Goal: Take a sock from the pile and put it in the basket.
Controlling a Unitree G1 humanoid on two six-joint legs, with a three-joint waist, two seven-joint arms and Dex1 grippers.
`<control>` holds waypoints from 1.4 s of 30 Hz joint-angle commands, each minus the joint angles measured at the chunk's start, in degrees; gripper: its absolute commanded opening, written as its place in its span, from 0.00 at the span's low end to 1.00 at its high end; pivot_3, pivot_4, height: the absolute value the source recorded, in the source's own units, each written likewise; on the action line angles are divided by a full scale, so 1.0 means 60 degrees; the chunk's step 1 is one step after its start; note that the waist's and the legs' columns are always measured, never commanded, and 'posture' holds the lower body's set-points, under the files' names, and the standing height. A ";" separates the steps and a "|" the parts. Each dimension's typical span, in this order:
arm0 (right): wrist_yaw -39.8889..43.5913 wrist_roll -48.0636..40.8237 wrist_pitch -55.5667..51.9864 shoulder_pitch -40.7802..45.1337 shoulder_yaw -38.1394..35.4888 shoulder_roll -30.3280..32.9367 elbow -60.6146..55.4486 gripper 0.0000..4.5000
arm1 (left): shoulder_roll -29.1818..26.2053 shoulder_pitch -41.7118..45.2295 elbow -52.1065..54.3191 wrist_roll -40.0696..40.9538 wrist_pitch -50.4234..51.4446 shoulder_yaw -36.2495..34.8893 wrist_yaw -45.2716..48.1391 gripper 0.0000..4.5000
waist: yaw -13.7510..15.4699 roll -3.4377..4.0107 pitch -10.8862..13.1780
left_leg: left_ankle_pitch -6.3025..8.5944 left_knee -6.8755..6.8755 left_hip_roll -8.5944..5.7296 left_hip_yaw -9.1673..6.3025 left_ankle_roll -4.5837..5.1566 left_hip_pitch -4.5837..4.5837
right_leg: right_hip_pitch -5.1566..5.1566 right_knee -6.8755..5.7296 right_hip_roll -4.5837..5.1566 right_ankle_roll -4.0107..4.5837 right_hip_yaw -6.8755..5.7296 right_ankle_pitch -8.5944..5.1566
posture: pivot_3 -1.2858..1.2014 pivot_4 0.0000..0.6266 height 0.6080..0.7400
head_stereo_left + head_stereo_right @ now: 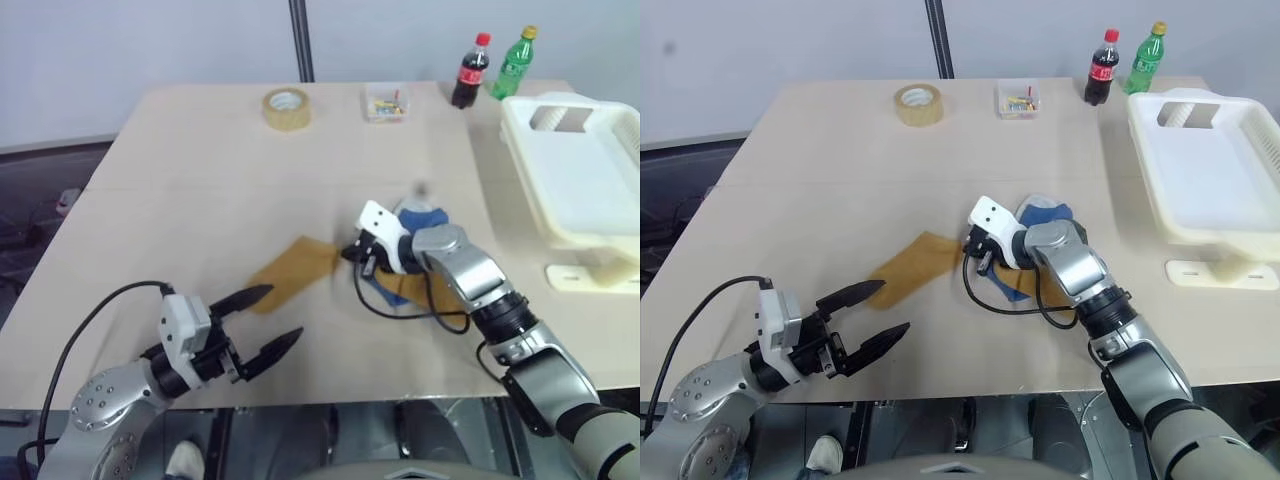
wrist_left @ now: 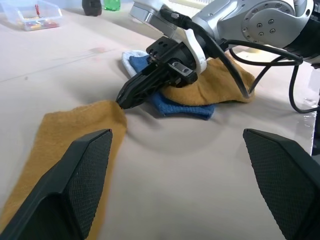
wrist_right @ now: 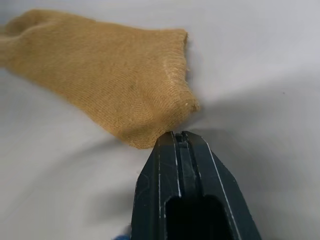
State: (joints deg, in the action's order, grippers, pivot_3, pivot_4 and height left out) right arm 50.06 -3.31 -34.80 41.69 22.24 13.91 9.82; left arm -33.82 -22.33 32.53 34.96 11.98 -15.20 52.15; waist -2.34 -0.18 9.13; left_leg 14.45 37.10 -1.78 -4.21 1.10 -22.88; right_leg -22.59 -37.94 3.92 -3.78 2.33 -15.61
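Where the sock ends, right end effector closed at its edge.

Silver metal arms with white wrist housings, looping black cables and black textured jaws.

The light is bright, even and diffuse, with only soft shadows on the table. The right gripper looks a little motion-blurred in the head views. In the right wrist view the near fingers are fairly sharp.
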 commanded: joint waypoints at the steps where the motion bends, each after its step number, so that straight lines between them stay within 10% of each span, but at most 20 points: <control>1: 0.0122 -0.0142 0.0154 0.0347 -0.0108 -0.0022 -0.0483 0.01 | -0.0036 -0.0009 0.0109 -0.0035 -0.0147 -0.0057 -0.0020 1.00 | 0.0000 0.0000 0.0000 | 0.0000 0.0000 0.0001 0.0000 0.0000 0.0000 | 0.0000 0.0000 0.0000 0.0000 0.0000 0.0000 | 0.52 0.24 0.99; 5: 0.0280 -0.0107 0.0143 0.0589 -0.0133 0.0147 -0.0592 0.21 | -0.0012 -0.0048 0.0129 -0.0066 -0.0180 -0.0050 -0.0030 1.00 | 0.0002 0.0001 0.0002 | 0.0000 0.0000 0.0000 -0.0001 0.0000 0.0000 | 0.0000 0.0000 0.0002 0.0000 0.0000 0.0000 | 0.52 0.24 0.99; 10: 0.0529 -0.0308 -0.0134 0.0708 0.0031 0.0096 -0.0837 0.70 | 0.0022 -0.0102 0.0154 -0.0075 -0.0212 -0.0064 -0.0054 1.00 | 0.0003 0.0001 0.0001 | 0.0000 -0.0003 0.0001 -0.0002 0.0000 -0.0001 | -0.0002 0.0003 0.0010 0.0000 -0.0001 0.0000 | 0.52 0.24 0.99; 24: -0.0323 0.0416 0.0155 0.1136 0.0438 -0.0925 0.1164 0.70 | -0.0002 -0.0071 0.0135 -0.0130 -0.0233 -0.0113 -0.0026 1.00 | 0.0000 0.0002 0.0002 | 0.0000 -0.0005 -0.0002 -0.0002 -0.0002 -0.0002 | -0.0005 0.0003 0.0011 0.0001 -0.0001 0.0000 | 0.52 0.24 0.99; 31: -0.0108 0.0385 0.0114 0.0962 0.0392 -0.0819 0.0545 0.01 | 0.0013 -0.0188 0.0187 -0.0136 -0.0267 -0.0169 -0.0029 1.00 | -0.0001 0.0004 0.0004 | 0.0000 -0.0005 -0.0002 -0.0002 -0.0002 -0.0001 | -0.0005 0.0002 0.0008 0.0001 -0.0001 0.0000 | 0.52 0.24 0.99; 42: -0.0541 0.0114 -0.4136 -0.0875 0.0842 0.0168 -0.3332 0.01 | 0.0033 -0.0345 0.0269 -0.0168 -0.0293 -0.0135 -0.0072 1.00 | 0.0038 0.0002 0.0002 | 0.0001 -0.0007 -0.0001 -0.0007 -0.0001 -0.0010 | -0.0005 0.0012 0.0023 0.0001 -0.0001 -0.0001 | 0.52 0.24 0.99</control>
State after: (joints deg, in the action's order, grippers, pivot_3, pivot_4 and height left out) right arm 48.54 -1.53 -51.15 37.23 26.94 15.02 -4.63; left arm -33.65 -24.04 32.55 33.82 11.28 -15.28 52.02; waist -2.11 -0.17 9.15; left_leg 14.45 37.06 -1.78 -4.25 1.09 -22.94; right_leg -22.62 -37.87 4.06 -3.77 2.32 -15.61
